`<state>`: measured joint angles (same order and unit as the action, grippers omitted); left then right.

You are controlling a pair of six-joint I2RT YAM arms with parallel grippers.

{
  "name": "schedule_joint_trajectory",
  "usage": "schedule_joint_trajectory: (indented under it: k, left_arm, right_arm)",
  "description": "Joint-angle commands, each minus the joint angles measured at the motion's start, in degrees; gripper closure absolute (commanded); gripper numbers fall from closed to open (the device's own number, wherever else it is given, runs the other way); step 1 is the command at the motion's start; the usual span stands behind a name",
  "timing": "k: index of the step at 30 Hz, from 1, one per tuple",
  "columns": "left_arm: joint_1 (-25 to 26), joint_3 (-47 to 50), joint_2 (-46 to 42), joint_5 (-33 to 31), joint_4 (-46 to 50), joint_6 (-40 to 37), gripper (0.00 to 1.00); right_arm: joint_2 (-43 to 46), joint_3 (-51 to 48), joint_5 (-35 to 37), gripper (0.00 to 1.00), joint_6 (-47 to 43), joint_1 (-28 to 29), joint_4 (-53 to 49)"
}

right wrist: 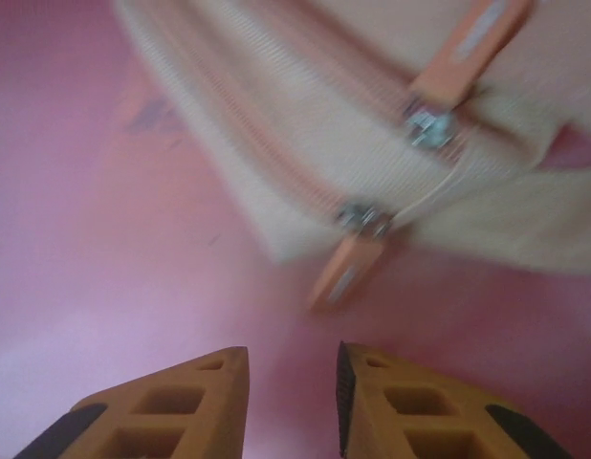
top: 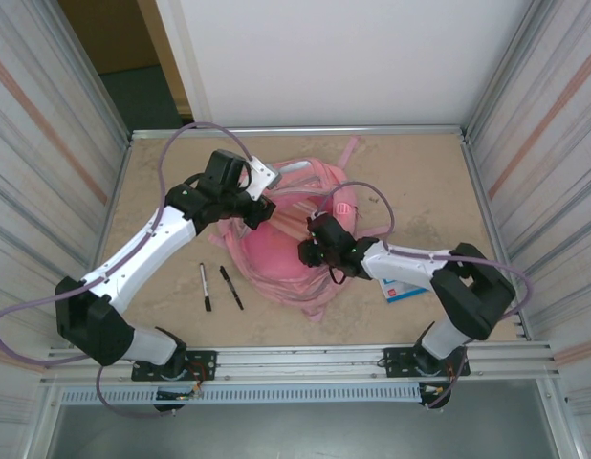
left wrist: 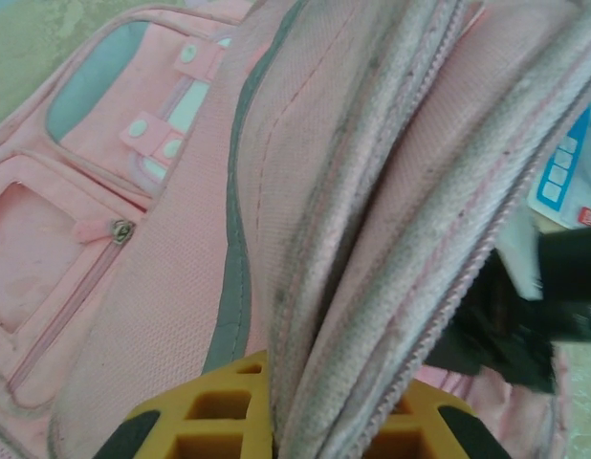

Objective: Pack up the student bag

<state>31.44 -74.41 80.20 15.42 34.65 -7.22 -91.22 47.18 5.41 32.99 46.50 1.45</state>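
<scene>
My left claw (left wrist: 315, 406) is clamped on the student bag (left wrist: 171, 239). The folded pink zip edge is pinched between its yellow fingers (left wrist: 209, 411), and the front pockets lie off to its left. My right claw (right wrist: 291, 361) hangs just over the bag's pink fabric with its fingers narrowly apart and nothing between them. Just ahead of it, two orange zip pulls (right wrist: 353, 258) lie on a pale zip band. In the top view, a black pen and a black-and-white pen lie on the table behind the left claw, near its forearm. A blue-and-white booklet (top: 403, 290) lies behind the right claw, beside its arm.
</scene>
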Motion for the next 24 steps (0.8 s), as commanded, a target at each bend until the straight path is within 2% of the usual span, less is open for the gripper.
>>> schedule_joint_trajectory:
  k: [1,3,6,15,17,19,24]
  left_arm:
    - [0.02,-3.50,-2.39,9.39,-3.82,1.60,1.00]
    - [-0.02,-3.35,-2.53,10.28,-3.65,1.07,1.00]
    - [-0.02,-3.33,-2.83,11.68,-3.35,0.70,1.00]
    - [0.11,-0.82,-2.06,18.16,-7.76,6.25,1.00]
    - [0.15,0.60,-1.58,18.90,-10.32,8.28,1.00]
    - [0.16,1.49,-0.82,18.86,-12.28,10.19,1.00]
    - [0.20,1.79,2.42,16.04,-13.77,11.70,1.00]
  right_arm:
    - [-4.65,4.47,4.33,0.74,-2.69,-2.46,7.08]
    - [-7.91,8.14,6.81,0.74,-5.32,-3.51,6.69]
    - [-10.75,11.29,8.07,0.74,-4.61,-5.24,7.41]
    - [-22.16,19.77,-2.37,0.72,9.51,-12.83,12.75]
    - [-25.90,22.33,-8.01,0.68,13.31,-14.65,14.28]
    - [-27.25,23.63,-14.77,0.61,15.24,-15.97,16.24]
    - [-20.43,18.01,-19.64,0.48,15.98,-16.77,18.42]
